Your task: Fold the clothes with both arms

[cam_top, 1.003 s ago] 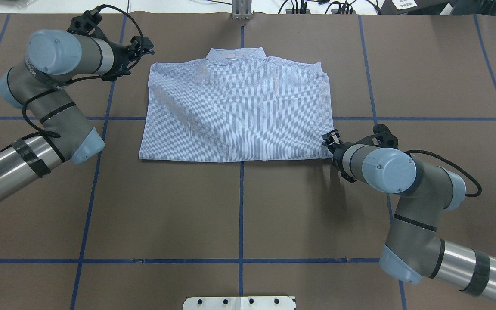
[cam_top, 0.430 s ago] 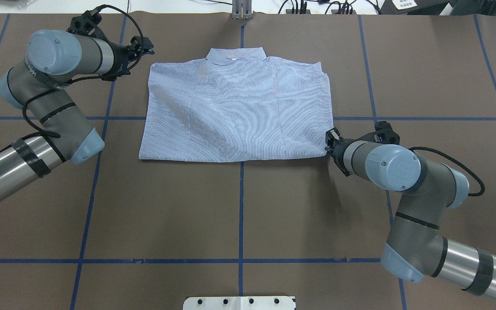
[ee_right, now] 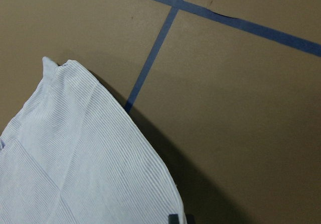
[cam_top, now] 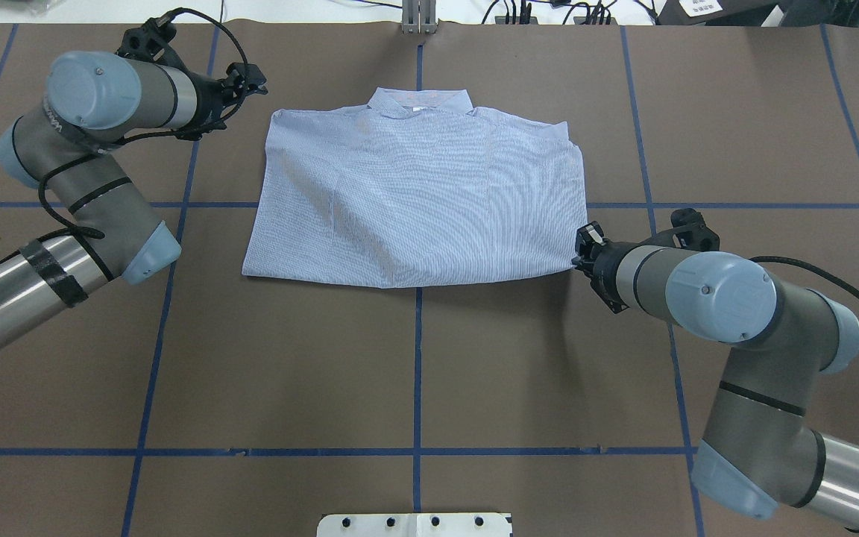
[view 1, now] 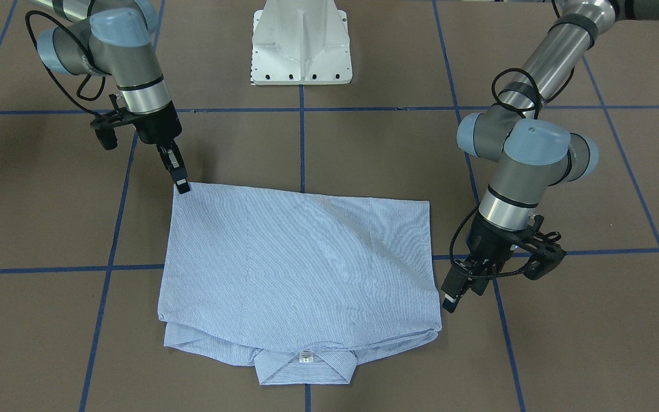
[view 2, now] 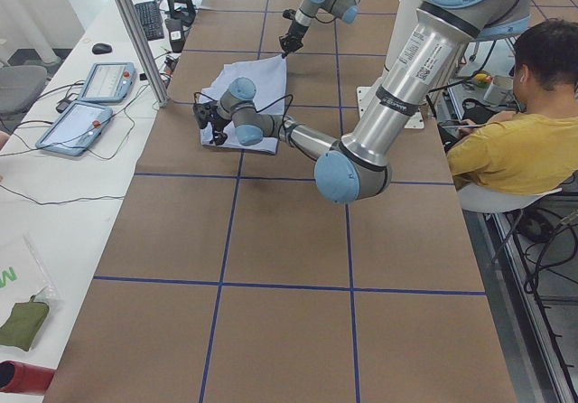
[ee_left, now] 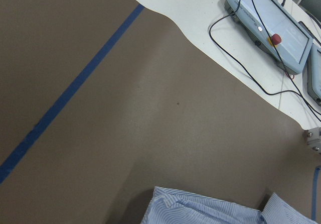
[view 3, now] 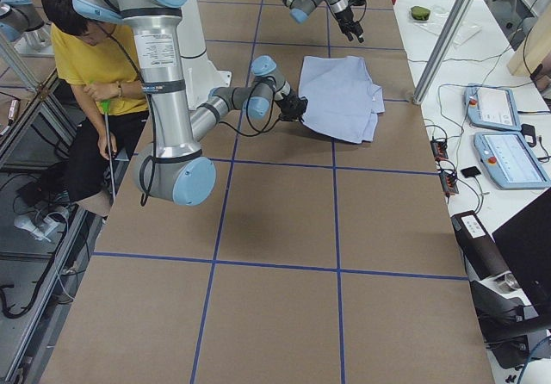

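Observation:
The light blue striped shirt [cam_top: 414,201] lies folded in a rectangle on the brown table, collar [cam_top: 418,101] at the far edge. In the front view the shirt [view 1: 301,257] shows its white neck label [view 1: 306,357]. My right gripper [cam_top: 581,250] is shut on the shirt's near right corner, which the front view [view 1: 181,184] also shows. The right wrist view shows that corner [ee_right: 75,163] raised a little over its shadow. My left gripper [cam_top: 254,80] looks open and empty, just left of the shirt's far left corner [view 1: 460,296]. The left wrist view shows only the shirt's edge [ee_left: 200,209].
The white pedestal base [view 1: 301,46] stands at the near table edge. Blue tape lines [cam_top: 418,358] grid the brown table. A metal post [cam_top: 418,19] stands at the far edge, and control pendants [ee_left: 271,18] lie beyond it. A seated person in yellow [view 2: 506,141] is beside the robot.
My right gripper has moved up with the shirt corner, and the shirt has skewed slightly. The left arm has not moved.

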`<state>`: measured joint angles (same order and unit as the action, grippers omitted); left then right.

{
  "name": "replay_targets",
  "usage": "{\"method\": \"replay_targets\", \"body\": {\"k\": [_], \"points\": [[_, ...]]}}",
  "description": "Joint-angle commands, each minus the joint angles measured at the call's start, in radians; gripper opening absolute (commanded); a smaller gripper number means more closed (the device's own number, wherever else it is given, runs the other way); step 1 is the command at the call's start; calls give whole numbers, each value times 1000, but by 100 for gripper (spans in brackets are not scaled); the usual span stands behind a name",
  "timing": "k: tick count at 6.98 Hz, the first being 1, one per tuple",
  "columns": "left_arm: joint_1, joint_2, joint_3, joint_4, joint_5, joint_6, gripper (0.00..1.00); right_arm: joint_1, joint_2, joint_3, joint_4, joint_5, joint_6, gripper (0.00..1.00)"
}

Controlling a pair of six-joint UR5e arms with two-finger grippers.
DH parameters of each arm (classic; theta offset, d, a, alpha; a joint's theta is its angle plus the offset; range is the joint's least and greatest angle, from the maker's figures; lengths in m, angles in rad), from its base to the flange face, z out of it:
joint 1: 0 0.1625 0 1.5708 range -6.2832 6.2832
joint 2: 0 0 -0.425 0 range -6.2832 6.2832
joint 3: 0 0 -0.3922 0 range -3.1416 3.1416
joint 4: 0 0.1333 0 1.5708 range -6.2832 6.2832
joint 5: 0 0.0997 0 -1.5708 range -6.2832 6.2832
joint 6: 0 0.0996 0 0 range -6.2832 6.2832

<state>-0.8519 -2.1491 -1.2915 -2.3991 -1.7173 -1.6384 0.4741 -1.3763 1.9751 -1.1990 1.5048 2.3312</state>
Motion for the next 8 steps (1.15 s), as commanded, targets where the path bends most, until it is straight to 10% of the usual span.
{"method": "replay_targets", "body": {"k": [1, 6, 7, 8], "points": [[-1, 2, -14, 0, -8, 2, 99, -92, -13, 185, -202, 40, -10, 0], [60, 202, -326, 3, -126, -61, 99, -464, -64, 390, -545, 80, -18, 0], [112, 225, -368, 3, -123, -134, 99, -483, -66, 392, -569, 74, -3, 99], [169, 233, -371, 3, -117, -200, 99, -460, -63, 395, -570, 74, -3, 100]]}}
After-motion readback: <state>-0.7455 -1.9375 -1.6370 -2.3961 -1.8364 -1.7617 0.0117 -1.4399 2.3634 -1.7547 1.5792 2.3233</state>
